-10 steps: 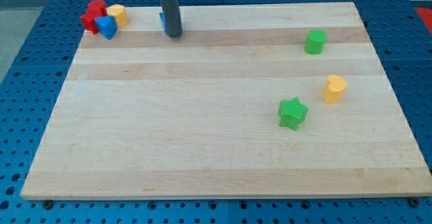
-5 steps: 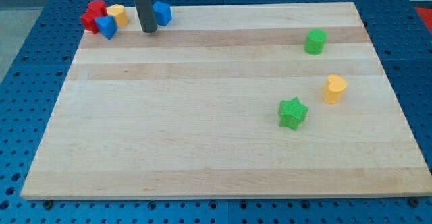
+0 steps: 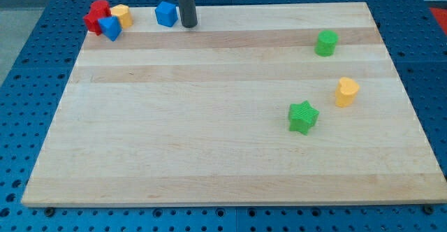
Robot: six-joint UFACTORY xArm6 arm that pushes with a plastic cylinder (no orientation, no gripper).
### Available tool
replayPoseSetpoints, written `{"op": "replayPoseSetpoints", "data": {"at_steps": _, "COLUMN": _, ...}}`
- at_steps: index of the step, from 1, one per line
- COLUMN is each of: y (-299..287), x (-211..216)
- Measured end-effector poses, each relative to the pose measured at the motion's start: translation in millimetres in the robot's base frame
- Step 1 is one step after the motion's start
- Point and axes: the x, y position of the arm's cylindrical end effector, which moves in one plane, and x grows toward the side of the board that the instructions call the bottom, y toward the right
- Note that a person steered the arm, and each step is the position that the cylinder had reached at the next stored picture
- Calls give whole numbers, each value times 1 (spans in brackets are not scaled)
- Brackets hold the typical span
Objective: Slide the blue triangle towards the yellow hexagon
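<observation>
A blue perforated plate (image 3: 42, 106) lies under a pale wooden bench (image 3: 209, 155), and most of the wood is bare. The blocks sit in two groups, one at the view's top left corner and one on the view's right.

The arm has no jaws to open or close. It ends in a dark rod, and my tip (image 3: 188, 26) rests on the bench near the top edge, holding nothing. Just to the tip's left, a small gap away, is a blue block (image 3: 165, 13); it looks squarish, though I cannot make out its exact shape.

The blue triangle (image 3: 109, 28) is further left, well apart from the tip, in the corner cluster. It sits against a red block (image 3: 95, 17) on its upper left. A yellow block (image 3: 122, 15) that reads as a hexagon is just beside it on the upper right, touching or nearly so. A second yellow block (image 3: 346, 91) is far off on the view's right, between a green cylinder (image 3: 325, 42) and a green star (image 3: 302, 116). Its shape is no clearer, so I cannot say for certain which yellow block is meant.

If it is the near one, the triangle needs only a nudge up and to the right, so the tip should approach from the triangle's lower left. The open wood below the cluster leaves room to go round, passing below the squarish blue block. The bench's left and top edges are close to the cluster, so a push that is off-line could drive a block over the rim.
</observation>
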Motion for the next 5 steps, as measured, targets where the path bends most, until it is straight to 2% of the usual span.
{"op": "replayPoseSetpoints", "data": {"at_steps": 2, "y": -18, "x": -29}}
{"op": "replayPoseSetpoints", "data": {"at_steps": 4, "y": -62, "x": -33}}
{"op": "replayPoseSetpoints", "data": {"at_steps": 5, "y": -65, "x": -31}}
